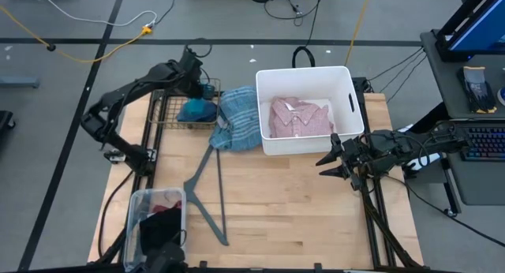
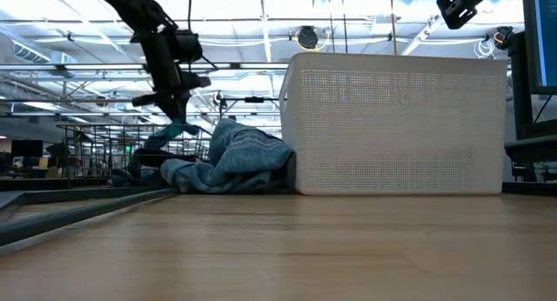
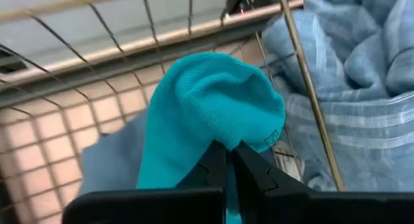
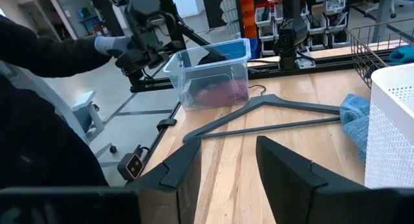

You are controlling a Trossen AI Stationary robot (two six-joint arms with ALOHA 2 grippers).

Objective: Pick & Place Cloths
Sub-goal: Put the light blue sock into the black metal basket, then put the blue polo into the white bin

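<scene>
My left gripper (image 1: 202, 87) is over the wire basket (image 1: 162, 107) at the table's far left and is shut on a teal cloth (image 3: 213, 101). Under it a grey-blue piece (image 3: 110, 166) lies in the basket. The blue-plaid shirt (image 1: 237, 119) lies against the outside of the basket's right rim and rests on the table against the white tub (image 1: 347, 139). The pink shirt (image 1: 300, 117) lies flat in the tub. My right gripper (image 1: 335, 162) is open, near the table's right edge, in front of the tub, and touches nothing. My left gripper pinches the teal cloth between its two fingers (image 3: 249, 169) at a bunched fold (image 3: 226, 143), coming from above and pointing down into the basket. The cloth bulges out past the fingertips. In the low view it hangs below the fingers (image 2: 171, 127), above the basket's floor.
A grey V-shaped hanger (image 1: 207, 190) lies on the table's middle-left. A clear plastic bin (image 1: 154, 218) with maroon and black pieces stands at the near-left corner. A person's dark sleeve and gloved hand (image 4: 107, 44) show beyond that corner. Bare wood lies in front of the tub.
</scene>
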